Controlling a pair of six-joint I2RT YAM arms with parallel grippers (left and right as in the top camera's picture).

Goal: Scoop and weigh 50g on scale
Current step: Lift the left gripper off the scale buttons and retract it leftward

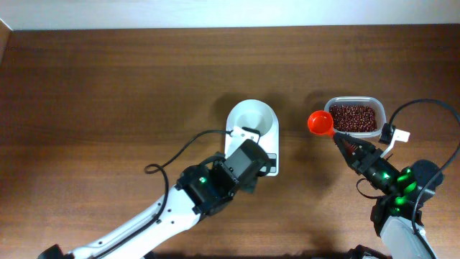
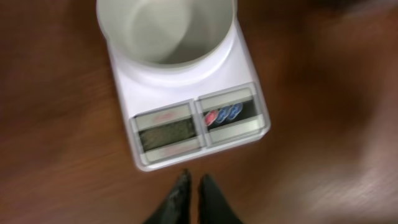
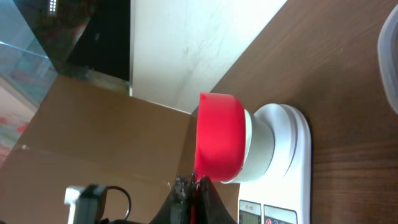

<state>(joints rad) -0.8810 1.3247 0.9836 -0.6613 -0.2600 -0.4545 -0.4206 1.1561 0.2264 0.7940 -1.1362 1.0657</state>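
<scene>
The white scale (image 1: pixel 272 147) stands mid-table with its round white bowl (image 1: pixel 251 119) empty. My left gripper (image 1: pixel 248 158) hovers over the scale's display end. In the left wrist view the scale (image 2: pixel 186 93) and bowl (image 2: pixel 168 28) lie just ahead of the left gripper (image 2: pixel 193 185), whose fingers stand a narrow gap apart with nothing between them. My right gripper (image 1: pixel 343 144) is shut on the handle of the orange-red scoop (image 1: pixel 320 122), beside the tub of dark red-brown beans (image 1: pixel 353 117). In the right wrist view the scoop (image 3: pixel 219 137) hangs in front of the scale (image 3: pixel 292 143), its handle clamped in the gripper (image 3: pixel 193 182).
The clear plastic tub (image 1: pixel 379 109) sits at the right, its edge (image 3: pixel 390 62) also showing in the right wrist view. Black cables (image 1: pixel 169 160) loop beside the left arm. A pale wall (image 1: pixel 215 13) runs along the table's far edge.
</scene>
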